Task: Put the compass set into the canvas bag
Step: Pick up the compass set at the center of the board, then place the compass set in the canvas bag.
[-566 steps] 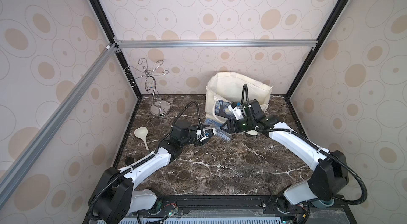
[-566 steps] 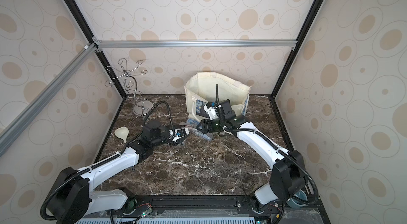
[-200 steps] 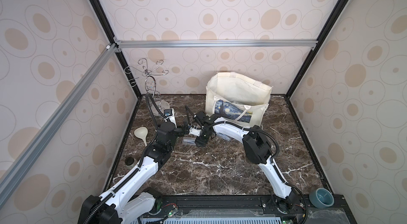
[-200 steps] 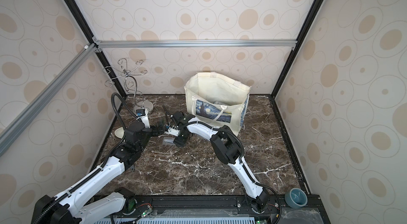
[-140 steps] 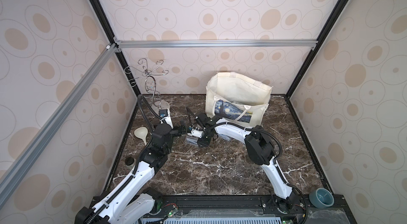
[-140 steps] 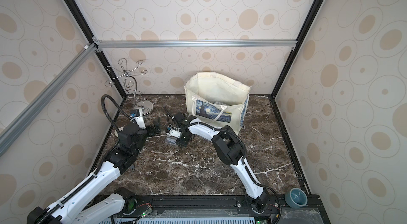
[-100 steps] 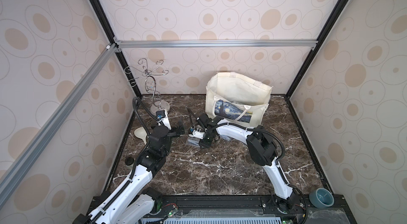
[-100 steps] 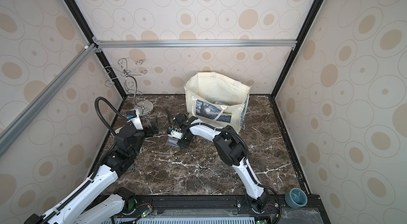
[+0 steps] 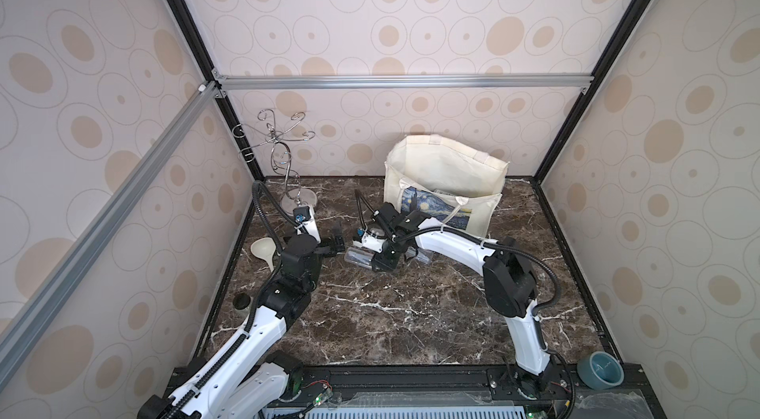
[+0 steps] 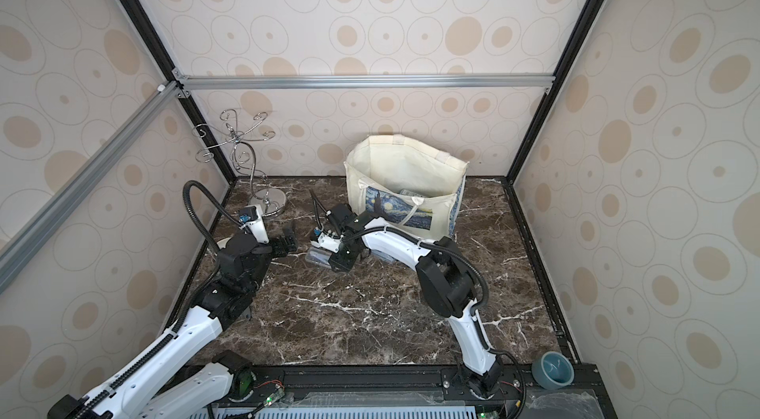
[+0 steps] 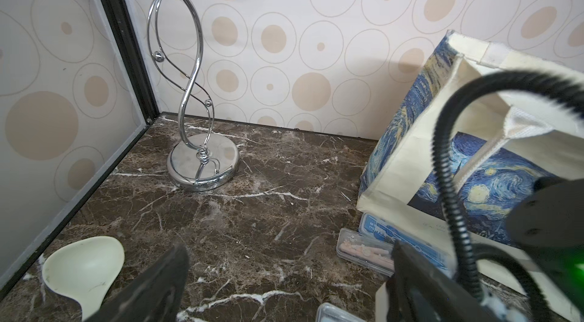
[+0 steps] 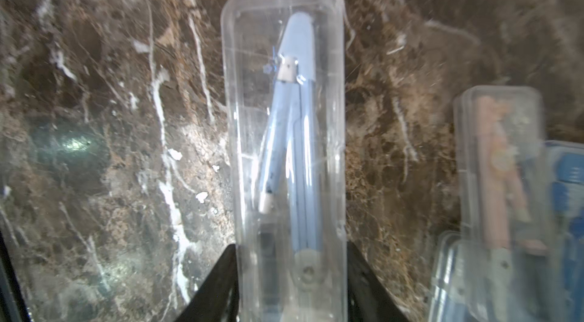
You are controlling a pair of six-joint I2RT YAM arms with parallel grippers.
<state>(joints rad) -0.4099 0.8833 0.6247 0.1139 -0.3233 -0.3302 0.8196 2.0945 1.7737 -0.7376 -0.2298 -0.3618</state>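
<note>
Your right gripper [image 12: 290,247] has narrowed since a second ago, pinching the compass set [image 12: 284,115] from both sides; your left gripper [image 11: 289,251] gapes wide, empty, nearby.

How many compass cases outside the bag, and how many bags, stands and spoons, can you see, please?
Cases: 4 (two clear cases, pink case, blue case)
Bag: 1
Stand: 1
Spoon: 1
Total: 7

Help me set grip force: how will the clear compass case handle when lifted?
The compass case looks glossy, so probably slippery in the right gripper. Its thin clear walls suggest light and stiff, possibly cracking if squeezed.
</note>
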